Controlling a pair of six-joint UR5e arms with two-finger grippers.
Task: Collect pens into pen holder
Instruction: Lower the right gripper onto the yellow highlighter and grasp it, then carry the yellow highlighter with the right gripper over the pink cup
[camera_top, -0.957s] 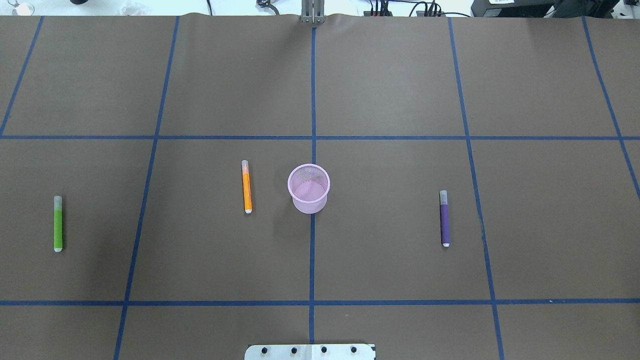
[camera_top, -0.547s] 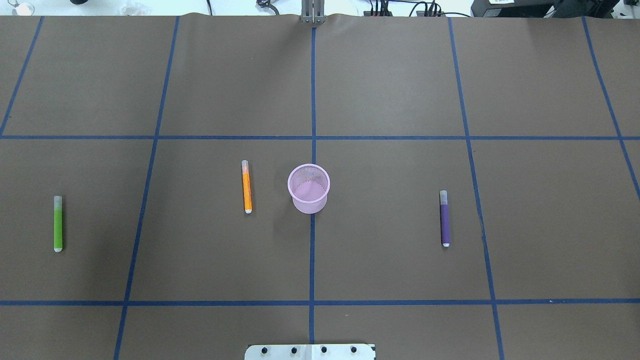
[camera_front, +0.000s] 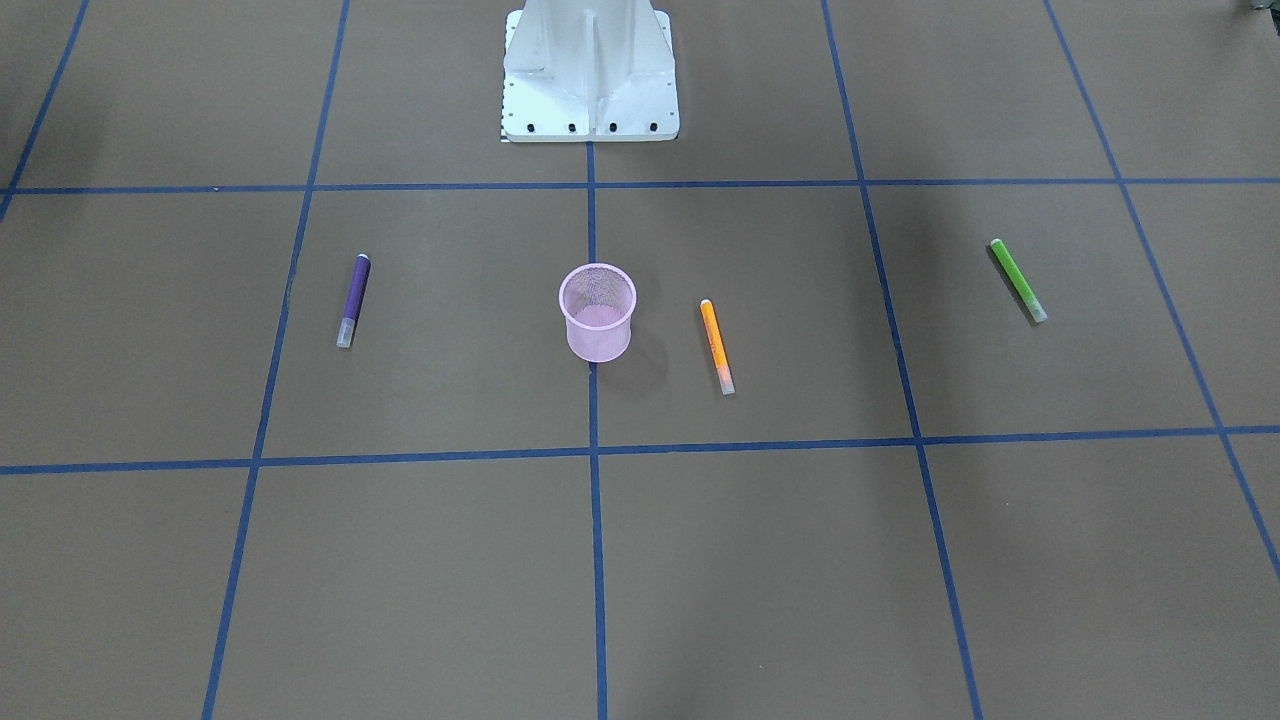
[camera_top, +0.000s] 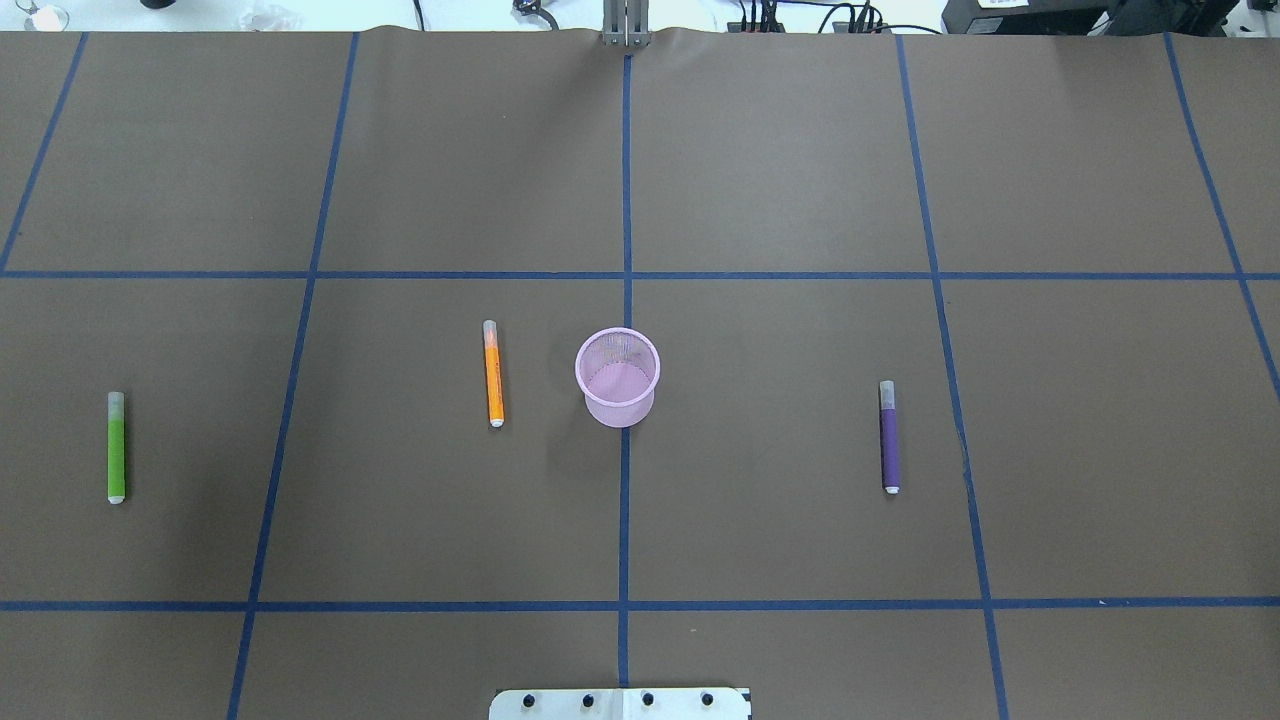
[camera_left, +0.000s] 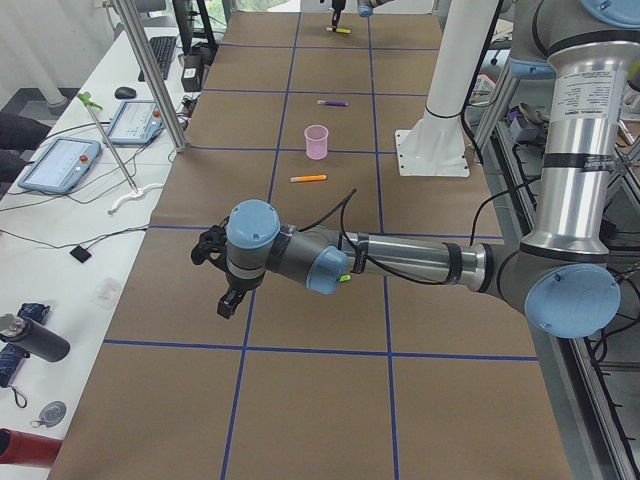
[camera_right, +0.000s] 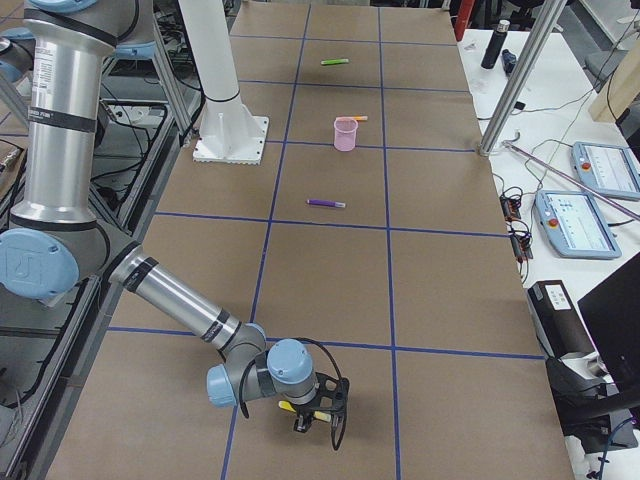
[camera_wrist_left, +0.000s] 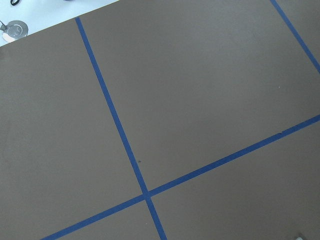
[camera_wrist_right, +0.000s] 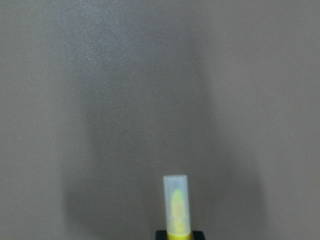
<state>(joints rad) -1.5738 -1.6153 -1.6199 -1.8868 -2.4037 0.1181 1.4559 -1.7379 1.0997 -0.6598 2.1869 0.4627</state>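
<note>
Right gripper (camera_right: 318, 418) looks clamped on the yellow pen (camera_wrist_right: 175, 205) (left gripper (camera_left: 228, 303), empty), so I'd lift straight up before swinging to the pink pen holder (camera_top: 618, 375).

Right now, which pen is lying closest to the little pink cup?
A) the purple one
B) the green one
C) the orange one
C: the orange pen lies just beside the pink cup without touching it, while the purple pen and the green pen lie much farther out, one on each side.
</note>
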